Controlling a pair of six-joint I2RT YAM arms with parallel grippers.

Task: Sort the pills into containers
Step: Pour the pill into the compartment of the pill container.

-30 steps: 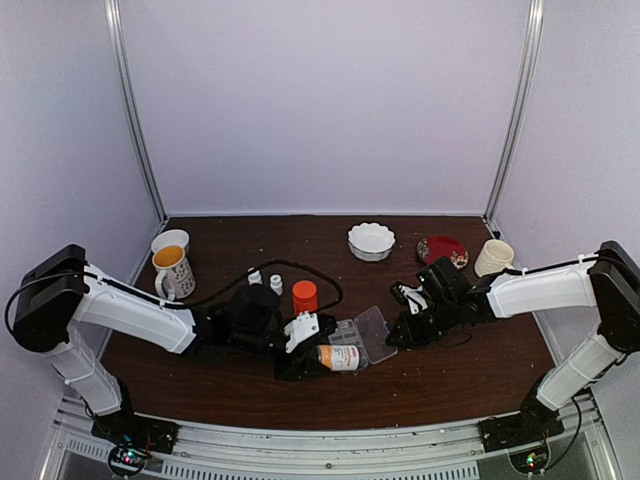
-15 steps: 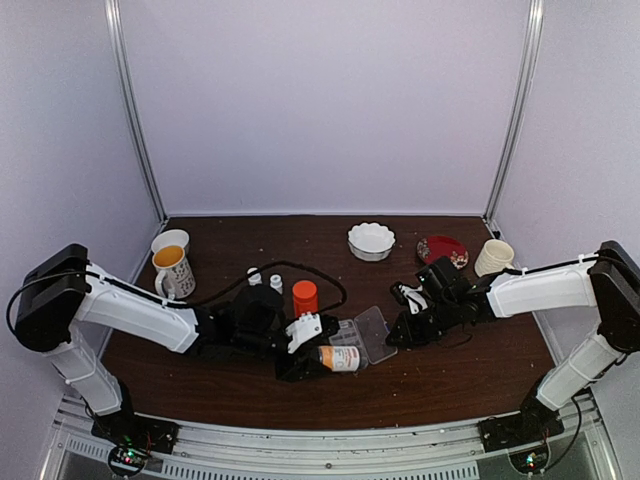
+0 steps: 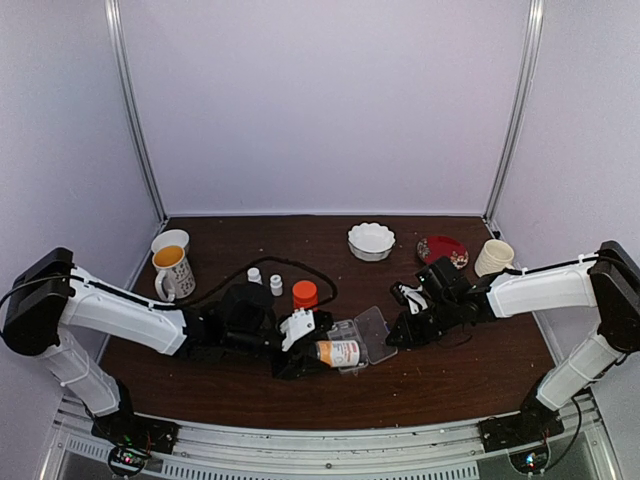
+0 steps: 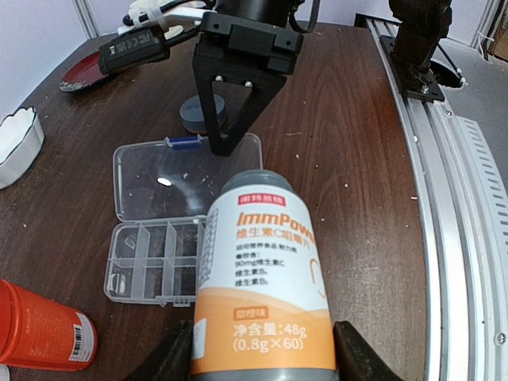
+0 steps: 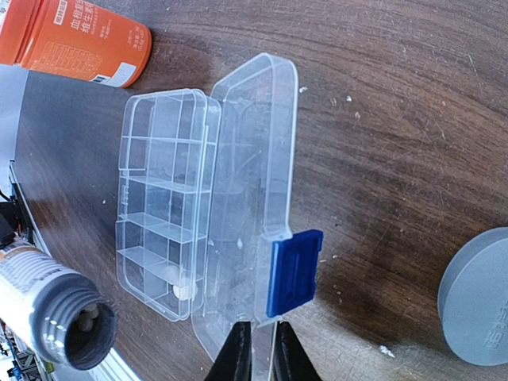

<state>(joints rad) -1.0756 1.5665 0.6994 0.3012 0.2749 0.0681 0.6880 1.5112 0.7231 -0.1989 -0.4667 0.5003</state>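
At the organizer (image 4: 151, 262), left gripper (image 4: 266, 359) clamps the bottle (image 4: 262, 270); right gripper (image 5: 263, 353) has jaws together.

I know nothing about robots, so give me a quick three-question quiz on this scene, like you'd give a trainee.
1. True or false: the lid of the organizer box is closed.
2. What does the left claw hold? A nothing; B an uncapped bottle; C a spoon.
3. Fill in: the grey cap lies on the ____, not on the bottle.
Key: 1 false; 2 B; 3 table.
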